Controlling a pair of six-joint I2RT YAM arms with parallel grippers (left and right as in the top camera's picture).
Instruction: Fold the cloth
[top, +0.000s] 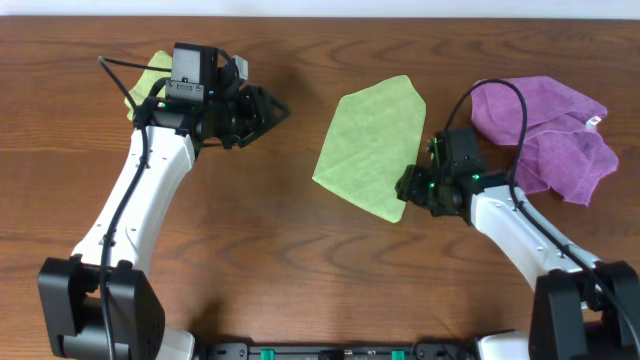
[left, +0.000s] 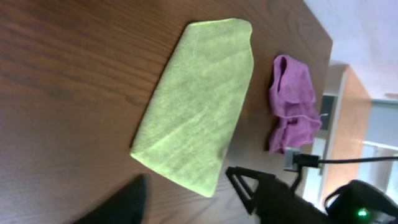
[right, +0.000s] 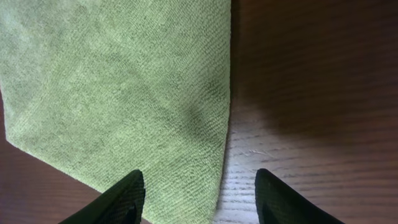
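While astride the cloth (right: 124, 93) edge, right gripper (right: 199, 186) agape.

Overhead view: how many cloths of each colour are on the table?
Green: 2, the middle cloth and a cloth corner showing behind the left arm
Purple: 1, the crumpled cloth
Total: 3

The left arm (top: 148, 185) and right arm (top: 520, 235) have white shells, black joints and black bases. A black cable (top: 522, 120) loops along each. Small green lights (top: 432, 183), perhaps status lamps, glow near the right wrist. The fingers (right: 118, 199) are black and pointed.
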